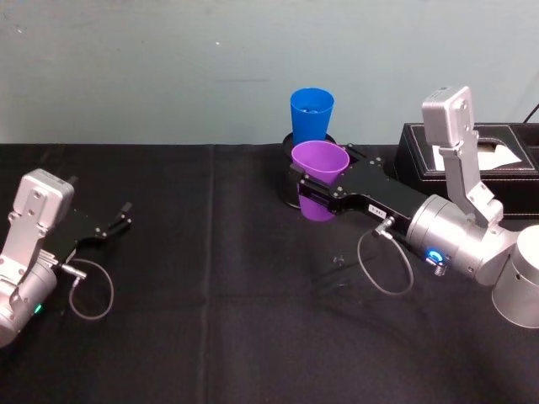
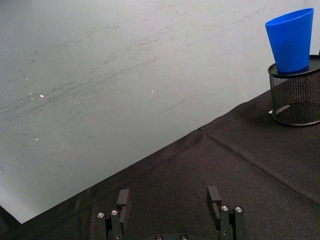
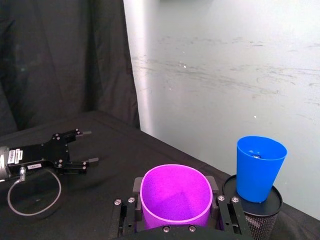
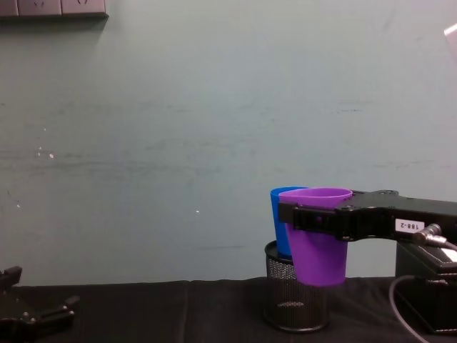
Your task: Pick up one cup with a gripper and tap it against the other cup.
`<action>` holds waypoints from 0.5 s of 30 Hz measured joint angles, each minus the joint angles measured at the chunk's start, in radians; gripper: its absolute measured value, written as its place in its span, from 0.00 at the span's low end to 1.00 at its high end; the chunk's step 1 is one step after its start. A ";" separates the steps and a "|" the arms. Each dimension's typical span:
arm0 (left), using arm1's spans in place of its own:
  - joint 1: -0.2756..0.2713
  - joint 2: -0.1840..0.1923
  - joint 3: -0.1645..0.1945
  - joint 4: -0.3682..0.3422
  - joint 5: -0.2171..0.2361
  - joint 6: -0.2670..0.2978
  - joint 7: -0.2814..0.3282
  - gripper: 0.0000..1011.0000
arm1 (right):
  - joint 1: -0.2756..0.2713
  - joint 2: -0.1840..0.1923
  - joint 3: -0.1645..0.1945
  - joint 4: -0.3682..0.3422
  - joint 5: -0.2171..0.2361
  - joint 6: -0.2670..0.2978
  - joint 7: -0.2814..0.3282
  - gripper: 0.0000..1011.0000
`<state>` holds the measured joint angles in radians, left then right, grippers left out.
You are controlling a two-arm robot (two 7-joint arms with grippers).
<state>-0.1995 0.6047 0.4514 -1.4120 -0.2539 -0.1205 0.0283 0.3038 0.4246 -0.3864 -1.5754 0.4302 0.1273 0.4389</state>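
While the right gripper (image 1: 317,190) clamped the purple cup (image 1: 320,162) aloft just beside the blue cup (image 1: 311,114) on the mesh holder (image 2: 296,100), pickup looked done, tap pending; left gripper (image 1: 120,222) sat parked, fingers spread, far left.

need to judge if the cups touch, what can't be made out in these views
- Chest view: right side of the blue cup hidden behind the purple cup, so contact cannot be judged there.
- Right wrist view: purple cup's base hidden under its own rim and the right pincer gripping it.
- Chest view: left pincer, open at far left, cut off by the frame edge.
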 joint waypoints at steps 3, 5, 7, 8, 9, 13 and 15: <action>0.000 0.000 0.000 0.000 0.000 0.000 0.000 0.99 | 0.000 0.000 0.000 0.000 0.000 0.000 0.000 0.72; 0.000 0.000 0.000 0.000 0.000 0.000 0.000 0.99 | 0.000 0.000 0.000 0.000 0.000 0.000 0.000 0.72; 0.000 0.000 0.000 0.000 0.000 0.000 0.000 0.99 | 0.000 0.000 0.000 0.000 0.000 0.000 0.000 0.72; 0.000 0.000 0.000 0.000 0.000 0.000 0.000 0.99 | 0.000 0.000 0.000 0.000 0.000 0.000 0.000 0.72; 0.000 0.000 0.000 0.000 0.000 0.000 0.000 0.99 | 0.000 0.000 0.000 0.000 0.000 0.000 0.000 0.72; 0.000 0.000 0.000 0.000 0.000 0.000 0.000 0.99 | 0.000 0.000 0.000 0.000 0.000 0.000 0.000 0.72; 0.000 0.000 0.000 0.000 0.000 0.000 0.000 0.99 | 0.000 0.000 0.000 0.000 0.000 0.000 0.000 0.72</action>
<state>-0.1995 0.6047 0.4514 -1.4120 -0.2539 -0.1205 0.0283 0.3038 0.4246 -0.3864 -1.5755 0.4302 0.1273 0.4389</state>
